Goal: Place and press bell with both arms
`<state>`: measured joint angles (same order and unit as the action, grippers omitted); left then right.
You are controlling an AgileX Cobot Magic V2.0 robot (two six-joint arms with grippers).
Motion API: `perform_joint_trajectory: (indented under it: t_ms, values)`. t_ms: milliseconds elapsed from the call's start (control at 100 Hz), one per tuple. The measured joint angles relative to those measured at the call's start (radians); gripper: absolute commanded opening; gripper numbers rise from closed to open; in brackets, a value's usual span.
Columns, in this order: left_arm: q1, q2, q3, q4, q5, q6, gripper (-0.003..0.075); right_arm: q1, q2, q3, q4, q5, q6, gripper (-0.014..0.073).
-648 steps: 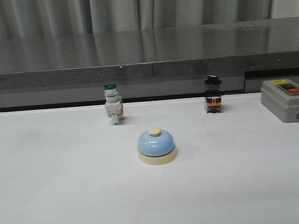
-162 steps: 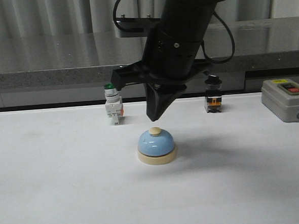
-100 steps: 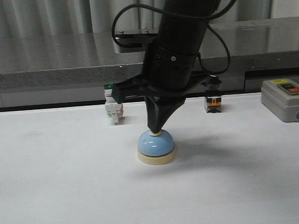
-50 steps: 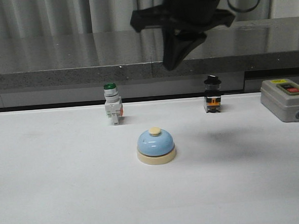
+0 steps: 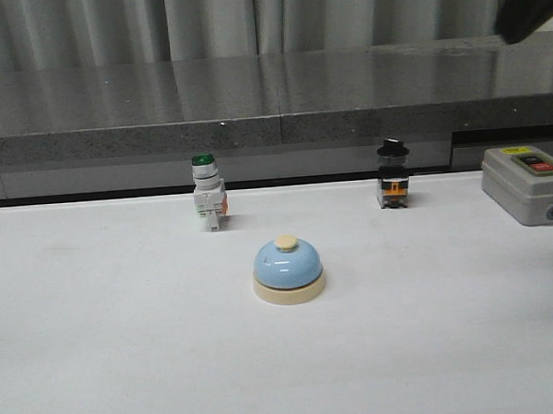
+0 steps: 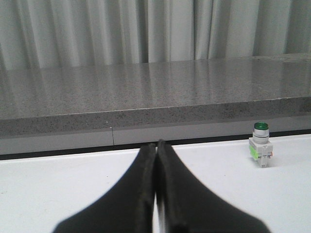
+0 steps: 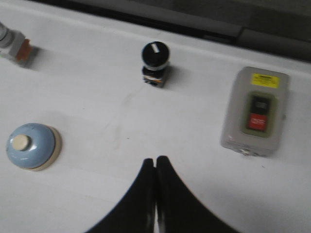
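Observation:
The light-blue bell with cream base and cream button stands on the white table, near the middle. It also shows in the right wrist view, untouched. My right gripper is shut and empty, high above the table, to the right of the bell. In the front view only a dark piece of the right arm shows at the top right corner. My left gripper is shut and empty, low over the table; it does not show in the front view.
A green-capped white push-button switch stands behind the bell to the left. A black-knob switch stands behind it to the right. A grey box with red and black buttons sits at the right edge. A grey ledge runs behind the table.
The right arm pressed its shut fingertips onto the bell's button one second ago, then rose and swung away to the upper right. The bell has stayed in place.

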<state>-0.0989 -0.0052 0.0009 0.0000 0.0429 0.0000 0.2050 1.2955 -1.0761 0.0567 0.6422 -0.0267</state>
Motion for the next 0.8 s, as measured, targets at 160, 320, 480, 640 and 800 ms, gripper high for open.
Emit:
perform_joint_trajectory:
  t_ms: [160, 320, 480, 640, 800]
  values:
    - [0.0, 0.0, 0.0, 0.0, 0.0, 0.0, -0.002, -0.092, -0.205, 0.154, -0.001, -0.055, 0.0, -0.006]
    - [0.0, 0.0, 0.0, 0.0, 0.0, 0.0, -0.002, -0.149, -0.414, 0.298, -0.001, -0.104, 0.0, -0.006]
    - [0.0, 0.0, 0.0, 0.0, 0.0, 0.0, -0.002, -0.179, -0.609, 0.418, -0.001, -0.144, 0.0, -0.006]
    - [0.0, 0.0, 0.0, 0.0, 0.0, 0.0, -0.002, -0.185, -0.795, 0.501, -0.001, -0.152, 0.0, -0.006]
    - [0.0, 0.0, 0.0, 0.0, 0.0, 0.0, -0.002, -0.185, -0.943, 0.554, -0.001, -0.153, 0.0, -0.006]
